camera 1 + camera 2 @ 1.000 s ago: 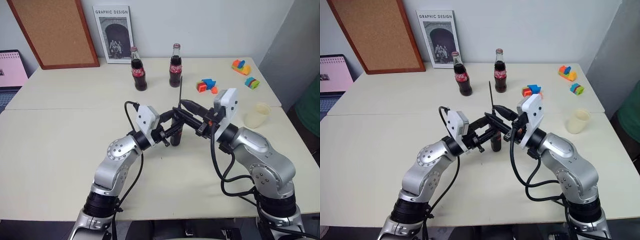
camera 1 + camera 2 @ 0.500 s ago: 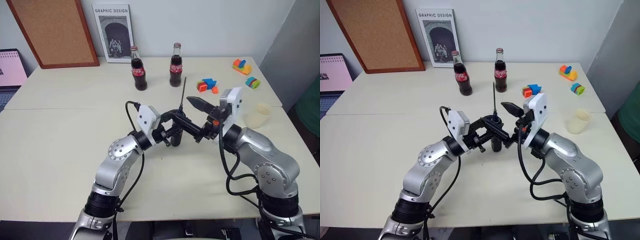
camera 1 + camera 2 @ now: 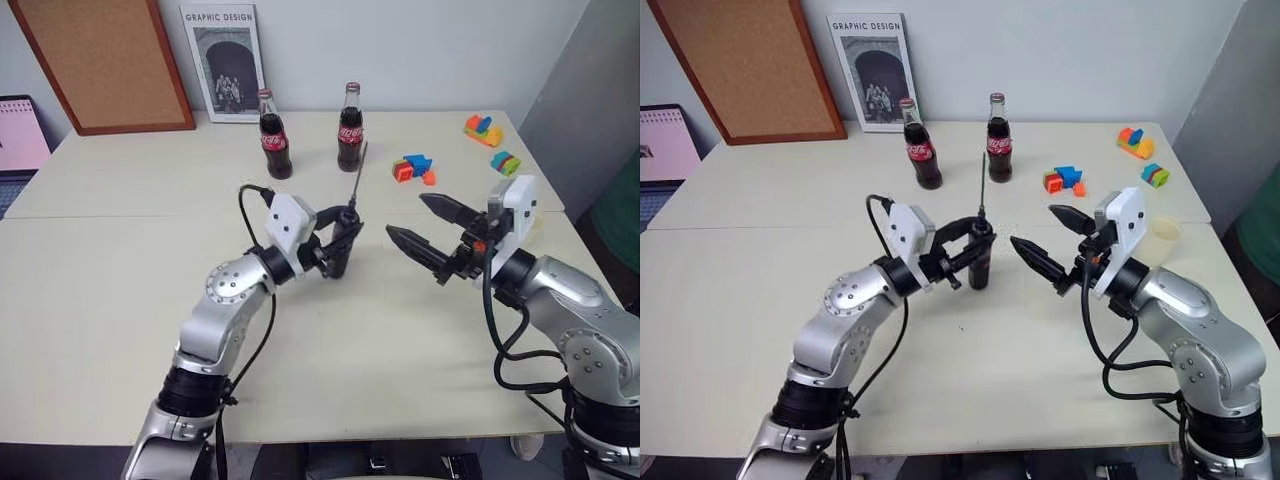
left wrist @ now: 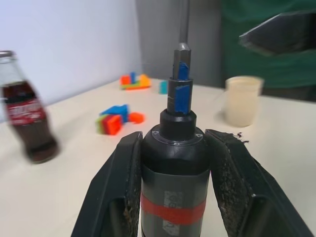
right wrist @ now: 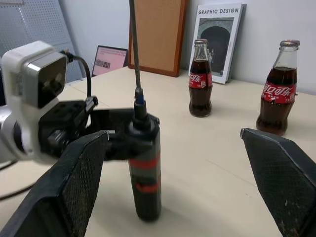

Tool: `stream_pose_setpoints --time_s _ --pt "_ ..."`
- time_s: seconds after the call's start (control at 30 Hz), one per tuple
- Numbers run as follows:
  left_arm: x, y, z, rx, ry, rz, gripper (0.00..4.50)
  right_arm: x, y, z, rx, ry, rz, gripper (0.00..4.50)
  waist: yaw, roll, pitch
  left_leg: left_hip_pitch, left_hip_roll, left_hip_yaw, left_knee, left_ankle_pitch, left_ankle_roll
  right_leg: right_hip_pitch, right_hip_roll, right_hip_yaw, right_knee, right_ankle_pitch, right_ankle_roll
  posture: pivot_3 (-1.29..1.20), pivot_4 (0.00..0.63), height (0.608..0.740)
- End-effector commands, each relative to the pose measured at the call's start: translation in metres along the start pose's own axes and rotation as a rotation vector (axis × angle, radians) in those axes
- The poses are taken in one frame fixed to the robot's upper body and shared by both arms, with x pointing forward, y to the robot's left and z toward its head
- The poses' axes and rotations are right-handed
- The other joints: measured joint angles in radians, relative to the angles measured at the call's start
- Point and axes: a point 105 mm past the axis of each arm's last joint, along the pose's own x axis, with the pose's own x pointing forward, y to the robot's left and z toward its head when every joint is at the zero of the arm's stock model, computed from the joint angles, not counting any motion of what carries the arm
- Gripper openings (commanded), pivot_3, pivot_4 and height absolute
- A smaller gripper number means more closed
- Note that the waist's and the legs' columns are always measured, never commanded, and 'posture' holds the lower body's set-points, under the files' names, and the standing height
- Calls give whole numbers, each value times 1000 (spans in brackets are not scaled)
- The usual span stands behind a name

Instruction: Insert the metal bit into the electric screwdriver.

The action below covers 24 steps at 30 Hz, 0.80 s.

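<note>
In left tool (image 3: 335,238) | electric screwdriver (image 3: 340,250) upright | metal bit (image 3: 358,175) seated in tip

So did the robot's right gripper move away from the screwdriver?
Yes. The right gripper has pulled out toward the paper cup, jaws open. Earlier it sat right by the electric screwdriver, which the left gripper holds upright with the metal bit standing in its tip.

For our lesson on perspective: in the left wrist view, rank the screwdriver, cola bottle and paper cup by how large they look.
1. Screwdriver, largest, partly because it sits nearest the camera.
2. Cola bottle.
3. Paper cup, smallest, partly because it stands farther off.
</note>
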Motion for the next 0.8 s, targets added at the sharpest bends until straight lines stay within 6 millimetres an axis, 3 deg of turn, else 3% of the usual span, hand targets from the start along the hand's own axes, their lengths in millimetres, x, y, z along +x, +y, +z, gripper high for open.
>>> stream_pose_setpoints --time_s 0.03,0.2,0.33,0.57,0.8 --pt "-10 49 12 298 131 55 1613 -12 8 8 -93 9 53 4500 0 0 1 0 0 0 0 0 0 0 1 0 0 0 0 0 150 740" --pt "-21 64 -9 541 386 -103 1608 -19 17 1 -166 100 119 4500 -2 1 1 1 1 1 -2 0 0 -1 2 3 -3 0 -1 0 150 740" --pt "-27 59 -34 642 564 -312 1607 -26 26 -7 -235 221 201 4500 6 1 1 -5 1 0 -2 0 0 0 1 -1 -10 0 0 0 150 740" --pt "-17 44 -73 708 683 -524 1607 -34 46 -10 -237 291 351 4500 -2 1 1 -5 0 2 0 0 1 0 -2 4 -11 0 2 0 150 740" --pt "-11 34 -92 800 746 -656 1607 -40 44 -18 -254 312 339 4500 -3 1 1 -4 1 3 0 -1 1 0 3 2 -10 0 1 0 150 740"
